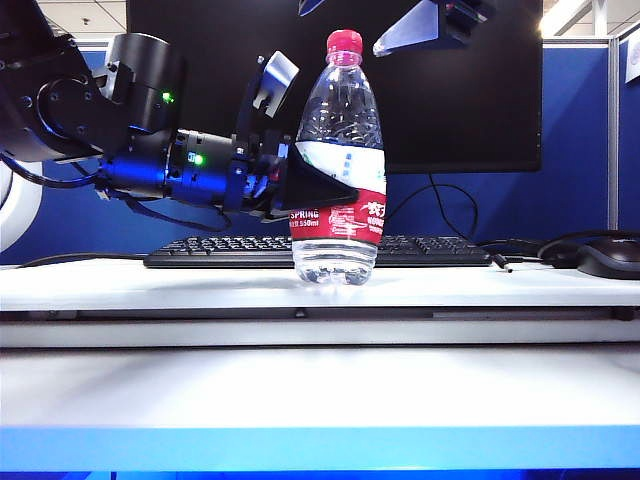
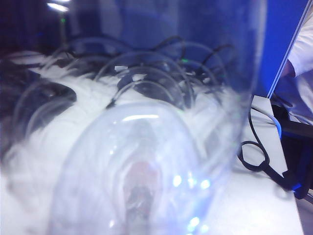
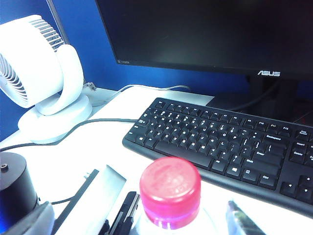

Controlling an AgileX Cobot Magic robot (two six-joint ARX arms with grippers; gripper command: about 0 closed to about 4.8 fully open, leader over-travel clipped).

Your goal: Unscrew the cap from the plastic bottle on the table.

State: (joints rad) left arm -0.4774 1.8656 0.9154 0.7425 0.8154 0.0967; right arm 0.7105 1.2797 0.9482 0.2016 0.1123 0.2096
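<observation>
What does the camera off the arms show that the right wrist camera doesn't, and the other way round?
Only the exterior view: the left gripper shut on the upright bottle's labelled middle, the right gripper open above and beside the cap, and a mouse on the table.
Only the right wrist view: the monitor's ASUS logo.
Both: the cap on the bottle, the keyboard, the monitor.

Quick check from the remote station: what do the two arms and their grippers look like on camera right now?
The left arm is black, with round joint housings, small green indicator lights and a thin black cable under the wrist. The left gripper has black, wedge-shaped jaws with pale inner faces. Of the right gripper, only angular black and silver-grey parts show at the top edge of the exterior view.
</observation>
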